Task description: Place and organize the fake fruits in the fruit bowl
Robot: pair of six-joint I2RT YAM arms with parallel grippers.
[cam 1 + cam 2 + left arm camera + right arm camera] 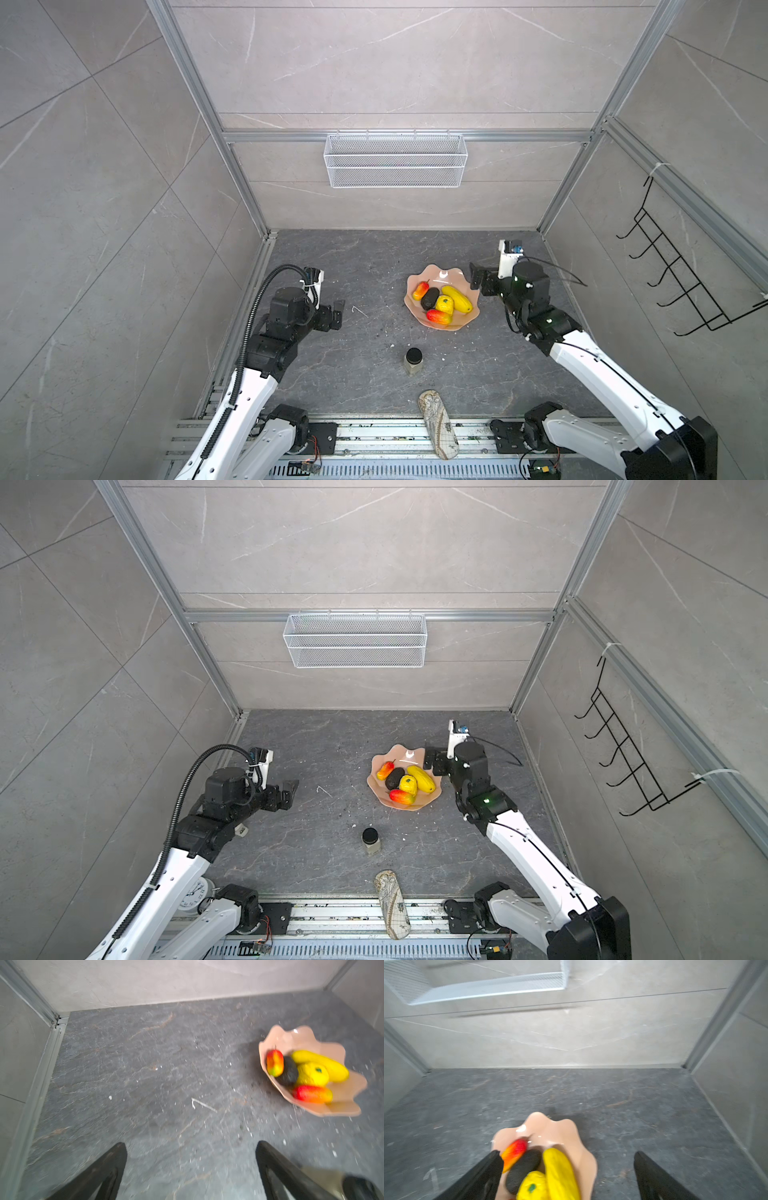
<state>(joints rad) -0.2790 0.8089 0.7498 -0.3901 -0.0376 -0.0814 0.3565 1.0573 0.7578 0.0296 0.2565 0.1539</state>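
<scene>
Both top views: five fake fruits (444, 304) inside fruit bowl (437, 277).

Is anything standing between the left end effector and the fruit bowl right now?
Nothing visible. Only tabletop lies between the open left end effector and the fruit bowl; the black-lidded jar stands nearer the front, off that line.

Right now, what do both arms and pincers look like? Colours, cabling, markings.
Both arms: white shell links, black joint housings. Left arm carries a thick black corrugated conduit; right arm only a thin black cable, plus a green light in a top view. Left pincer and right pincer: black tapered fingers. White camera mounts at the wrists.
</scene>
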